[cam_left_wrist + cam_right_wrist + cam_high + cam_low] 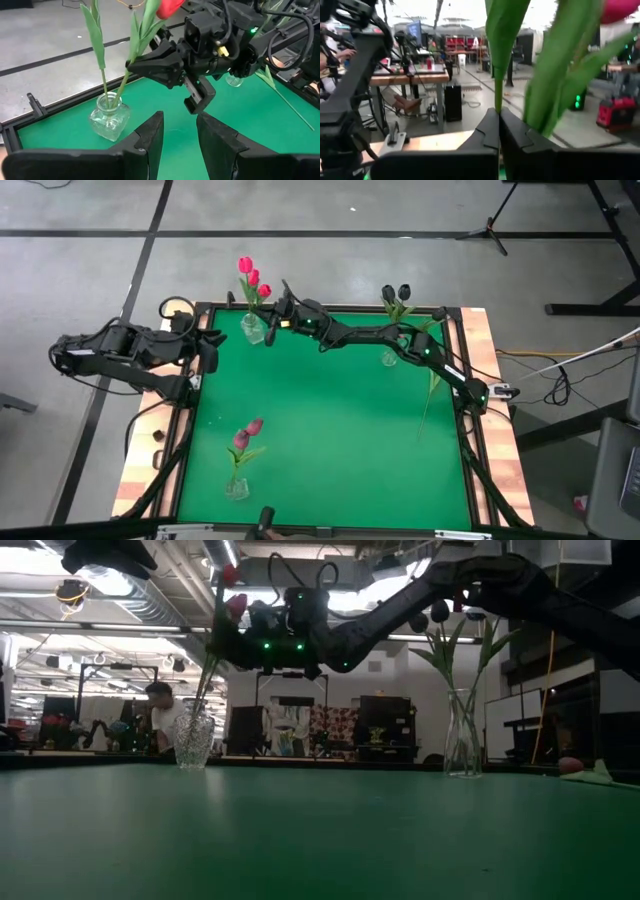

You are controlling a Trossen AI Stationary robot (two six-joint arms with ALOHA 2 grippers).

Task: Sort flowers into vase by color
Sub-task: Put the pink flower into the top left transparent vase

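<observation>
As the right arm stretched across the far edge of the table (330,440), I had its right gripper (283,313) just beside the far-left vase (253,329), jaws pressed tight on a green stem (498,92) of a pink-red tulip (170,6). That vase already carried the pink-red tulips (252,277), their heads leaning out beyond the table's far rim. From the left wrist view, the held stem ran down from the closed jaws into the mouth of the glass, so the flower was partly seated but not yet let go.

Relative to that same vase, the near-black tulips (395,293) stood in a second vase (389,358) well off along the far edge toward the right, and the dusky maroon-pink tulips (247,434) stood in a third vase (236,486) well toward the near edge. One stray flower (430,395) lay flat on the green near the right rim, far from the pink-red group.

My left gripper (177,135) waited at the left edge, near that vase and aimed at it, its jaws narrowly parted and holding nothing.

To finish this step well, I judged the stem should be lowered straight until its foot reached the bottom of the glass, then released slowly; a sideways pull could tip the small vase or drag out its neighbours.
</observation>
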